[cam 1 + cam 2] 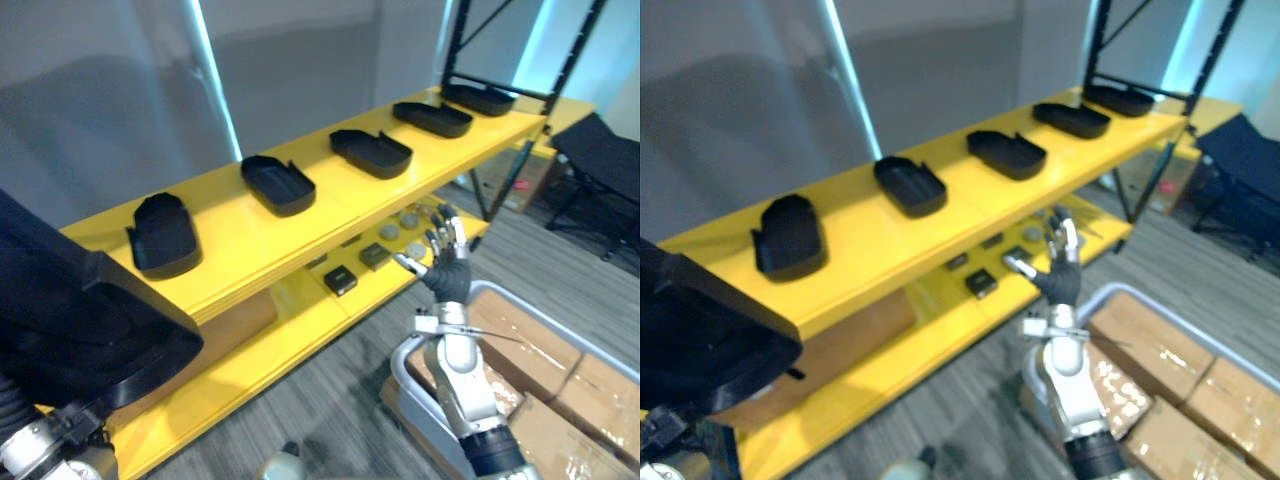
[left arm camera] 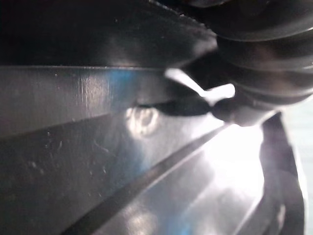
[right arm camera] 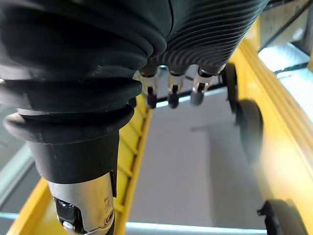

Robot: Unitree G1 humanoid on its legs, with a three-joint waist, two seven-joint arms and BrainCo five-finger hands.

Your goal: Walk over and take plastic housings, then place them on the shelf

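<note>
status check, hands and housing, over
Right hand open, empty. Left hand against carried housing, grip unseen. Five housings on shelf, gaps between; nothing blocking.

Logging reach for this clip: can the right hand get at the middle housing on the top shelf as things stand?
Probably yes. The right hand is open, raised just in front of the shelf, and nothing stands between it and the middle housing above it.

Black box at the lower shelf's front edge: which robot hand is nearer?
Right. Right robot hand is raised just right of the box; left robot hand sits far left, under a housing.
</note>
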